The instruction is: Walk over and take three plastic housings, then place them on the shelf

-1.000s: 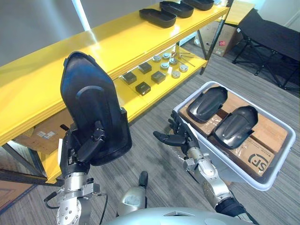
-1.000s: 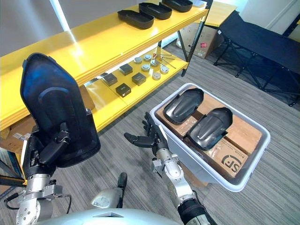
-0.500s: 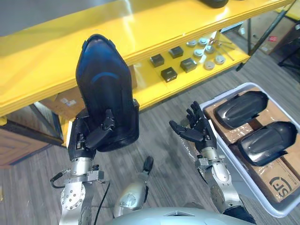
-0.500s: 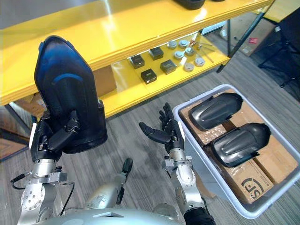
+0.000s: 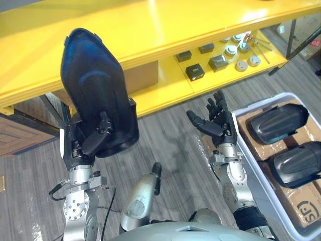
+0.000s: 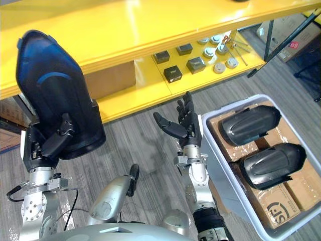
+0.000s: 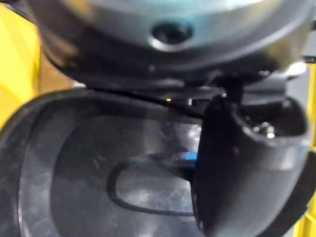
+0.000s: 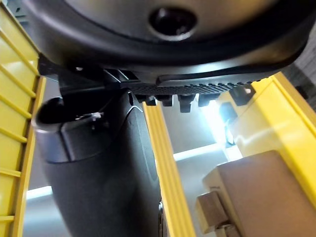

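My left hand [image 5: 85,146] is shut on a black plastic housing [image 5: 95,108], which it holds upright in front of the yellow shelf's top board [image 5: 150,30]. The left wrist view shows the housing's hollow inside [image 7: 94,173] with my thumb [image 7: 237,163] curled against it. At the centre my right hand [image 5: 219,124] is raised and open, holding nothing, beside the white bin [image 6: 220,173]. Two more black housings [image 6: 249,125] [image 6: 272,163] lie on cardboard in that bin.
The shelf's lower board [image 5: 170,90] carries small black blocks [image 5: 195,72] and round metal parts [image 5: 242,64], with a cardboard box [image 5: 143,78] further left. A dark shelf post [image 6: 278,37] stands at the right. Grey floor lies between me and the shelf.
The camera has swung toward the shelf, so the bin sits further right. My right hand has risen a little, still open. The left hand keeps hold of the housing.
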`<state>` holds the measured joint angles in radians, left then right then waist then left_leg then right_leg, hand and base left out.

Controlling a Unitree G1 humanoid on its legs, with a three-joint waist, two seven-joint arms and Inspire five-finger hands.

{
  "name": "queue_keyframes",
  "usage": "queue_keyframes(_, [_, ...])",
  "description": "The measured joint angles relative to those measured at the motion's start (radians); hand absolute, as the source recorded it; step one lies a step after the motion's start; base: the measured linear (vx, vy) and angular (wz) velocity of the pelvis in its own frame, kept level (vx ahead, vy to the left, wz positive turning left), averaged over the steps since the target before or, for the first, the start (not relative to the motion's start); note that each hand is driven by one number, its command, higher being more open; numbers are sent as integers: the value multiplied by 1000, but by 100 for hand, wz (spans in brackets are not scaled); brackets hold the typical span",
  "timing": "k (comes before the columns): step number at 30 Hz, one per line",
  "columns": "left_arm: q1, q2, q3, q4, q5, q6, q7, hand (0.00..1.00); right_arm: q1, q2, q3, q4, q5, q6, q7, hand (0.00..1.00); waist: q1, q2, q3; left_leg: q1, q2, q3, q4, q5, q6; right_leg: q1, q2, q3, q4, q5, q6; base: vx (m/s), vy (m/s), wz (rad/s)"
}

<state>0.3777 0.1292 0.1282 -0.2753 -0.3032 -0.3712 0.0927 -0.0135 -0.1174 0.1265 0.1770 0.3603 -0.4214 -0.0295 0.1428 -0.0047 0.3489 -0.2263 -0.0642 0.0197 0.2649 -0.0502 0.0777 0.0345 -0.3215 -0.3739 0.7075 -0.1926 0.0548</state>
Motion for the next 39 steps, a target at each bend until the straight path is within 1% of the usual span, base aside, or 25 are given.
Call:
queue_keyframes(2, [-5,0,8,-4,0,0,9,0,7,0,-1,-25,0,0,3,100,-14,14,-8,68,0,-21,-81,8,0,-46,37,-5,-15,-52,-10,147,92,14])
queue_keyframes(3, [-18,0,7,-8,-1,0,11,0,10,-3,-15,-53,-2,0,7,100,-15,26,-16,108,0,-30,-129,32,5,-79,71,-12,-71,-67,-12,202,110,8])
queue_keyframes(5, [-54,0,-5,-10,-1,0,10,0,5,-8,-53,-92,-1,-3,15,100,-24,35,-27,145,-8,-46,-167,50,14,-138,114,0,-178,-68,-15,217,61,23])
queue_keyframes(7, [-92,2,-30,-8,0,-1,9,0,-4,-11,-90,-118,0,-9,13,100,-43,35,-28,182,-26,-73,-184,50,17,-205,124,37,-246,-51,5,225,1,42])
queue_keyframes(8, [-106,4,-53,-8,0,-1,9,0,-3,-18,-113,-120,0,-15,11,100,-47,35,-28,215,-37,-79,-183,43,23,-242,119,74,-278,-34,29,264,-28,34])
queue_keyframes(10, [-106,6,-70,-7,0,-2,9,0,-4,-39,-122,-123,-1,-17,10,100,-63,35,-28,271,-46,-94,-174,29,26,-278,101,115,-323,17,39,288,-61,40])
queue_keyframes(13, [-113,13,-72,-8,0,-3,9,0,-4,-48,-141,-193,2,-25,9,100,-93,35,-30,297,-43,-146,-85,-47,8,-289,100,178,-399,125,34,278,-135,63])
queue_keyframes(15, [-113,26,-75,-8,-3,-5,3,0,-3,-50,-166,-272,2,-30,4,100,-97,26,-38,284,-36,-197,20,-137,-16,-245,119,258,-381,262,20,228,-267,77])
queue_keyframes(16, [-111,37,-75,-7,-7,-8,-7,0,-2,-52,-175,-299,0,-35,-4,100,-98,8,-58,275,-33,-214,51,-187,-32,-209,120,276,-359,317,1,195,-314,82])
queue_keyframes(17, [-103,49,-75,-9,-10,-29,-16,0,-10,-58,-179,-319,-1,-43,-16,100,-86,-25,-85,262,23,-133,84,-246,-57,-149,123,272,-402,269,12,215,-435,70])
queue_keyframes(18, [-103,44,-75,-9,-13,-40,-19,0,-17,-71,-179,-333,1,-45,-21,100,-86,-29,-90,256,67,-83,101,-257,-77,-122,134,263,-427,236,18,218,-486,66])
queue_keyframes(19, [-102,24,-83,-10,-45,-50,-21,0,-41,-111,-195,-349,7,-48,-14,100,-83,-23,-120,233,123,-60,132,-272,-115,-92,161,226,-483,193,45,201,-470,44])
queue_keyframes(21, [-102,-3,-94,-10,-51,-47,-15,0,-77,-150,-213,-348,12,-46,9,100,-83,8,-143,222,165,-71,121,-272,-142,-86,204,207,-512,186,35,164,-282,21])
queue_keyframes(22, [-101,-11,-96,-10,-51,-44,-13,0,-82,-162,-224,-347,23,-43,29,100,-86,27,-157,226,184,-72,115,-266,-147,-84,225,201,-517,177,22,180,-222,8])
queue_keyframes(23, [-101,-13,-95,-10,-51,-44,-10,0,-81,-162,-225,-345,32,-43,35,100,-89,32,-160,226,192,-69,125,-263,-150,-79,233,199,-519,171,15,145,-155,8])
queue_keyframes(25, [-104,-22,-95,-10,-48,-39,-1,0,-69,-161,-226,-320,49,-38,41,100,-98,50,-162,181,208,-63,256,-254,-152,-43,257,188,-539,161,3,112,-96,0])
queue_keyframes(26, [-104,-32,-93,-9,-48,-37,0,0,-49,-161,-230,-300,50,-36,45,100,-96,57,-162,157,222,-48,349,-235,-165,-5,269,191,-562,159,-2,163,-99,-4])
queue_keyframes(27, [-105,-38,-91,-9,-47,-36,-3,0,-20,-160,-237,-297,50,-32,50,100,-94,53,-160,128,228,-37,421,-210,-167,35,261,190,-592,161,-5,159,-84,-4])
queue_keyframes(28, [-104,-39,-91,-8,-46,-36,-6,0,-9,-157,-241,-298,50,-33,52,100,-92,53,-162,130,229,-20,409,-218,-165,49,255,189,-603,163,-5,137,-50,4])
queue_keyframes(29, [-107,-40,-95,-9,-42,-36,-15,0,-2,-155,-255,-298,51,-40,53,100,-96,64,-172,131,229,2,308,-236,-168,55,249,189,-618,164,-3,88,15,-2])
queue_keyframes(30, [-114,-40,-104,-8,-42,-36,-26,0,-2,-153,-264,-298,55,-42,50,100,-100,82,-181,130,228,4,184,-222,-165,54,248,191,-629,169,4,80,53,0])
queue_keyframes(32, [-129,-30,-122,-4,-41,-36,-33,0,-1,-136,-263,-288,55,-42,34,100,-100,97,-193,175,210,43,91,-141,-161,52,228,219,-625,176,17,65,132,-33])
queue_keyframes(35, [-188,11,-142,-3,-43,-32,-31,0,-1,-134,-239,-292,48,-40,20,100,-110,71,-197,202,163,86,19,-111,-138,41,182,243,-650,193,43,22,149,-26])
queue_keyframes(37, [-224,44,-170,-5,-43,3,-44,0,20,-119,-243,-305,84,-30,21,100,-135,49,-200,233,127,109,-46,-79,-122,38,154,250,-665,204,60,17,89,-11])
queue_keyframes(39, [-226,49,-189,-5,-42,23,-53,0,52,-98,-246,-322,101,-25,22,100,-149,44,-203,250,116,123,-74,-73,-117,40,146,260,-674,209,67,8,55,-22])
